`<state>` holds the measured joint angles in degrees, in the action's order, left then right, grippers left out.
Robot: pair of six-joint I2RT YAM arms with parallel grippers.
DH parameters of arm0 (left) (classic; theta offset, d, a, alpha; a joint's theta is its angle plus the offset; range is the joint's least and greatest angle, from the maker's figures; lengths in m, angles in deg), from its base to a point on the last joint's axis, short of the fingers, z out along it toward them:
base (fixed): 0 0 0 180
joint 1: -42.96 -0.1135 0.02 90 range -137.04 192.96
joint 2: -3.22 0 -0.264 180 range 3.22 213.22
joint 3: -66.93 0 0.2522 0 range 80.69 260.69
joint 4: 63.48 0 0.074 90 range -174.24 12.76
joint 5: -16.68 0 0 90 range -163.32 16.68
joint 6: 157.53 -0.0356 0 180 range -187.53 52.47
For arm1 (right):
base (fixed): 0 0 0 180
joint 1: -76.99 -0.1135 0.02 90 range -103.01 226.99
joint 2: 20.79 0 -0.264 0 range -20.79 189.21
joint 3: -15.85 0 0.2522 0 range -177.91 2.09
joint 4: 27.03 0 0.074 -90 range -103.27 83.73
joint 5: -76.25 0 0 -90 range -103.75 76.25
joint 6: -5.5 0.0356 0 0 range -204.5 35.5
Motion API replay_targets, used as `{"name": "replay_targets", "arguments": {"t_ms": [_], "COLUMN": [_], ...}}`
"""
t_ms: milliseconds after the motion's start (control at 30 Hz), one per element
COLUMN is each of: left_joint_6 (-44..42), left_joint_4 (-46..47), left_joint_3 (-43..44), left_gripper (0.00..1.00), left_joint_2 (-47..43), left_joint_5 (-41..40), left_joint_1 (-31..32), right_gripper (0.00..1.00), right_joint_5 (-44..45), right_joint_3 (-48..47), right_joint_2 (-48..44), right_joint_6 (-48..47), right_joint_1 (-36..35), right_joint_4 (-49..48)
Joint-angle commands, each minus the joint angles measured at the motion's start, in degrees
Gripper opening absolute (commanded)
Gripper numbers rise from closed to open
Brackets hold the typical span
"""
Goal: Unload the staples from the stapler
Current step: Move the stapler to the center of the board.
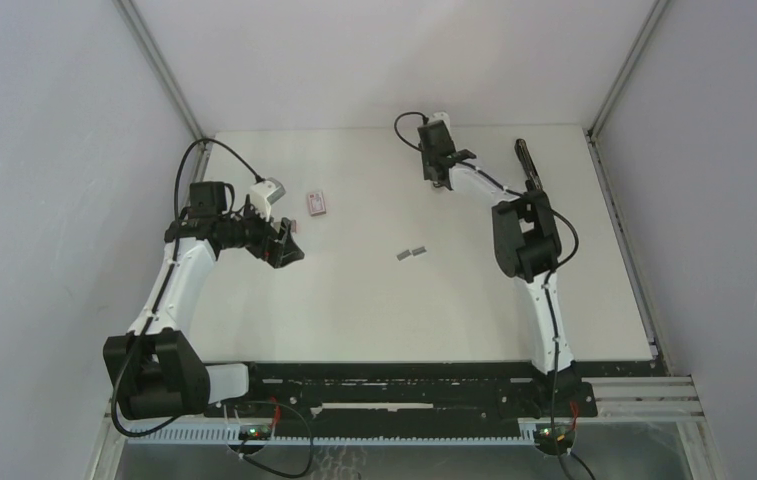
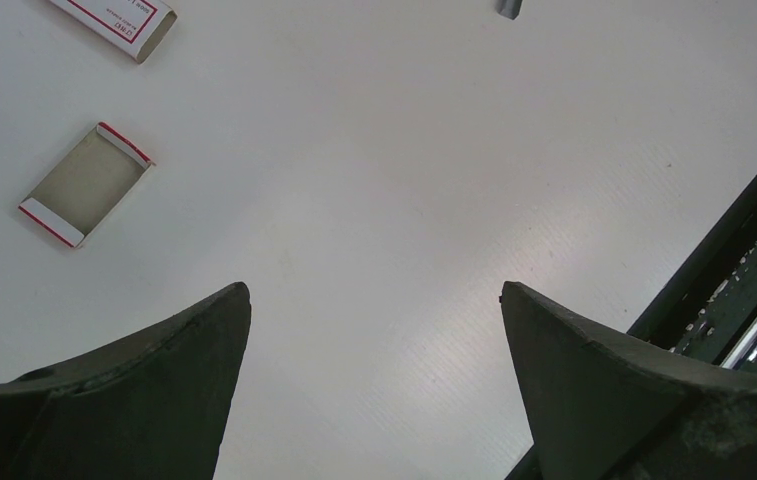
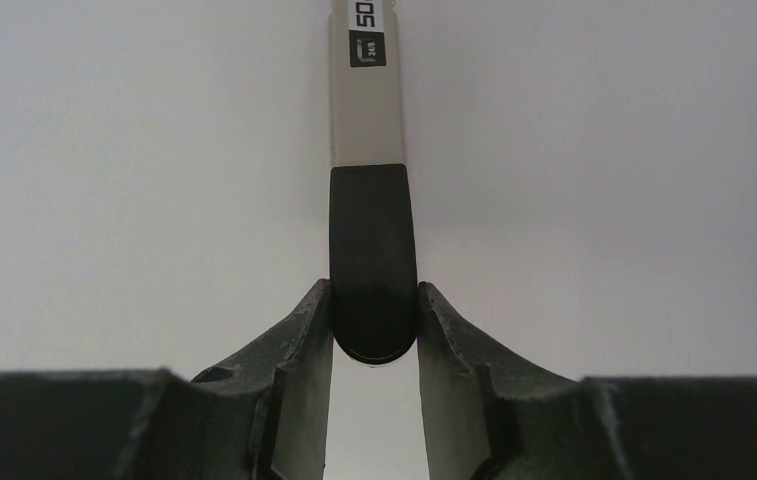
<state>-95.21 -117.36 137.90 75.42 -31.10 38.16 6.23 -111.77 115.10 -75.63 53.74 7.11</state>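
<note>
Staples (image 1: 411,253): short grey strips lie loose on the table (image 1: 374,310), near the middle of the overhead frame, between the two arms and apart from both. The stapler (image 3: 369,230) is gripped by its black rounded end. The right fingers (image 3: 299,340) press on both of its sides, and its pale body runs toward the top of the wrist frame. Whether it holds more strips cannot be told. The left fingers (image 2: 184,350) stand wide apart, holding nothing, over bare table at centre left of the overhead frame. A small pink-and-white box (image 1: 318,204) lies just beyond them, toward the upper right.

Judgement: the unloading appears partly done, since strips are already out. What is left is to check the stapler and empty anything it holds.
</note>
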Motion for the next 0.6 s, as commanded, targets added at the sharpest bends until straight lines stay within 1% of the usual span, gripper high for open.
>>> {"name": "replay_targets", "arguments": {"t_ms": [0,300,433,567], "left_joint_6": [-1.4,-1.6,-1.5,-1.5], "left_joint_4": [0.0,-0.1,-0.2,-0.1], "left_joint_3": [-1.1,-1.3,-1.2,-1.0], "left_gripper": [1.00,1.00,1.00,1.00], "left_joint_2": [-1.7,-2.4,-3.1,-3.2], "left_joint_5": [1.7,2.4,2.7,3.4], "left_joint_1": [-0.5,-0.4,-0.4,-0.4], "right_gripper": [0.20,0.18,0.17,0.16], "right_joint_5": [-1.8,-11.8,-16.0,-20.1], "right_joint_3": [9.4,33.2,40.4,46.5], "right_joint_2": [-12.3,-28.1,-34.2,-38.4], "right_joint_6": [-3.3,-4.2,-5.2,-7.7], "right_joint_1": [-0.3,0.4,1.0,1.2], "right_joint_4": [-7.1,-12.0,-11.1,-9.9]}}
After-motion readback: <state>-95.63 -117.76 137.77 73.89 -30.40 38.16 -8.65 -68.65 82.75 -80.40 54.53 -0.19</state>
